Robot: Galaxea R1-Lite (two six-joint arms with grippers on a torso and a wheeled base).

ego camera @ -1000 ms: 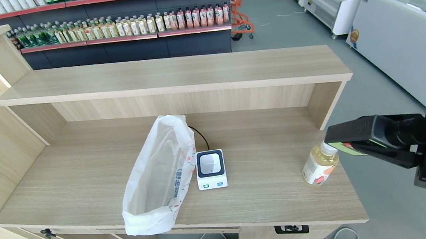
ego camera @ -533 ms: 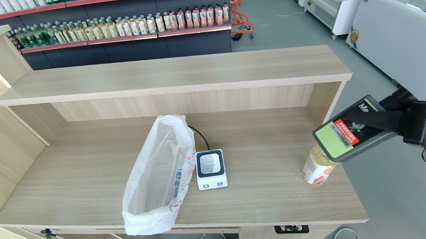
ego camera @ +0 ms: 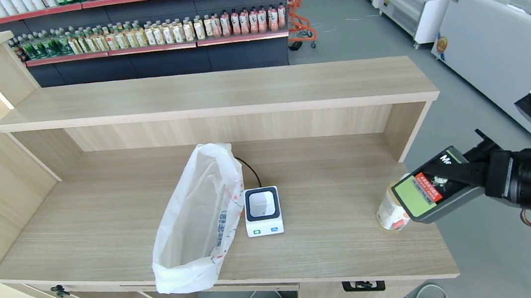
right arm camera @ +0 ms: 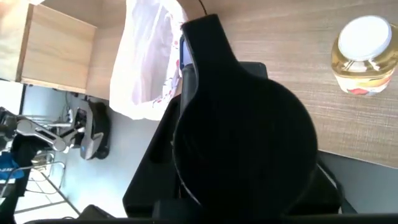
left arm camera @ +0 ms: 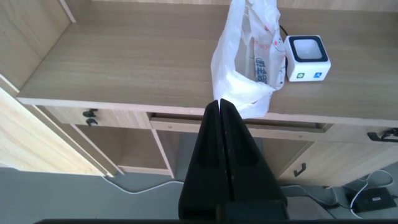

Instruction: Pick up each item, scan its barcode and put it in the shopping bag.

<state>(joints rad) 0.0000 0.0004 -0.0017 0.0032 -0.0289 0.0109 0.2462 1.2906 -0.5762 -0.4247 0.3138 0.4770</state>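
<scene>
Surface (ego camera: 103, 212): a pale wooden counter with a raised shelf along its far side; it carried the bag, the scanner and the bottle.
Shopping bag (ego camera: 198, 216): white thin plastic, standing open near the middle of the surface, its near end at the front edge and its mouth facing up. It touched the scanner's left side.
Right hand (ego camera: 413, 196): hung at the right end of the surface, in front of the bottle in the head view and covering its upper part. The right wrist view showed the bottle (right arm camera: 364, 53) standing free to one side of it, so it had no hold on it. It was partly open.
Left hand (left arm camera: 221, 124): pressed fully closed with nothing in it, held well up in front of the surface's front edge, pointing towards the bag (left arm camera: 245, 56).
Scanner (ego camera: 262, 211): a small white box with a dark window on top, just right of the bag, with a black cable (ego camera: 248, 168) running behind it.
Bottle (ego camera: 389, 214): upright, white cap, yellowish drink, near the surface's right front corner, well apart from the scanner.
</scene>
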